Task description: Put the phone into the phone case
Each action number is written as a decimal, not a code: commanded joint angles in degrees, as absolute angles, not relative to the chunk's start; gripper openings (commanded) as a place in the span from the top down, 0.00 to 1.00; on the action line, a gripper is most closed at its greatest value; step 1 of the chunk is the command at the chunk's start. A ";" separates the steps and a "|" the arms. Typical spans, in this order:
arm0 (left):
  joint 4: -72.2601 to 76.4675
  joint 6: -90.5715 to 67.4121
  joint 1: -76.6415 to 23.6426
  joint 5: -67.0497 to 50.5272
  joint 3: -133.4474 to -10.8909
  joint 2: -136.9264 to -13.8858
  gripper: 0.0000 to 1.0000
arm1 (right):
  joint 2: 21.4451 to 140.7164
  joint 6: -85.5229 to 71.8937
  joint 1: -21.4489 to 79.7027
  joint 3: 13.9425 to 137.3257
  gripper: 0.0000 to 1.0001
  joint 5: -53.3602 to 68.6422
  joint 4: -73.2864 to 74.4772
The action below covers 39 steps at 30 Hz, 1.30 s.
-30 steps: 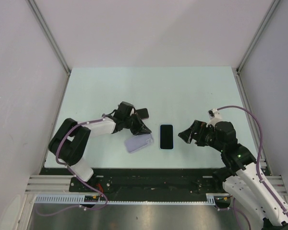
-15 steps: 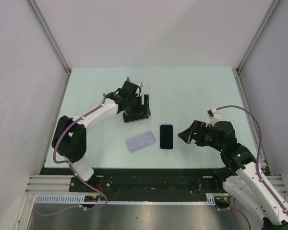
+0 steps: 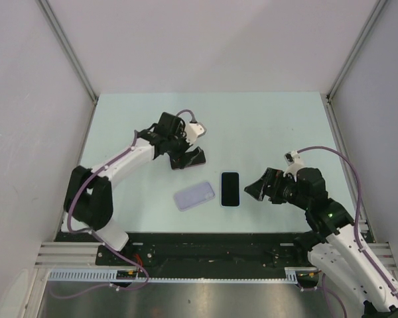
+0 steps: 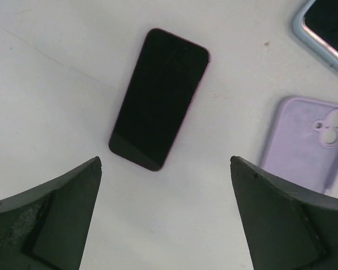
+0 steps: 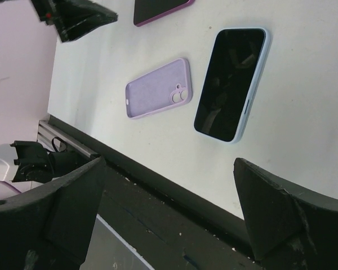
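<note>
Both the left claw (image 4: 165,161) and right claw (image 5: 170,162) gape empty; the lilac case (image 4: 304,140) right of the left claw seems opening-up, so the phone (image 4: 160,98) ahead can seat.

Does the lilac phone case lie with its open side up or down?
Up: the lilac phone case shows its hollow inside and raised rim upward.

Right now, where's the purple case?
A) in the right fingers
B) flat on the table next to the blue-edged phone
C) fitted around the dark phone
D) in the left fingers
B: the purple case lies flat on the table right beside the blue-edged phone, with nothing gripping it and no phone in it.
</note>
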State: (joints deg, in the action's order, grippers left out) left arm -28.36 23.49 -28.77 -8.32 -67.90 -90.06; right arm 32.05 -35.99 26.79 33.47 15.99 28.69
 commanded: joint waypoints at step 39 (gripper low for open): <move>-39.03 50.10 -26.19 -15.56 -87.72 -119.71 0.09 | 34.72 -31.29 24.17 38.14 0.00 15.12 30.76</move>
State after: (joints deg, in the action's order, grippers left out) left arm -39.48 49.58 -25.39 -15.16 -86.70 -118.52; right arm 34.87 -32.71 24.53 35.62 15.29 31.48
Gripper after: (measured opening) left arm 0.910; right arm 0.994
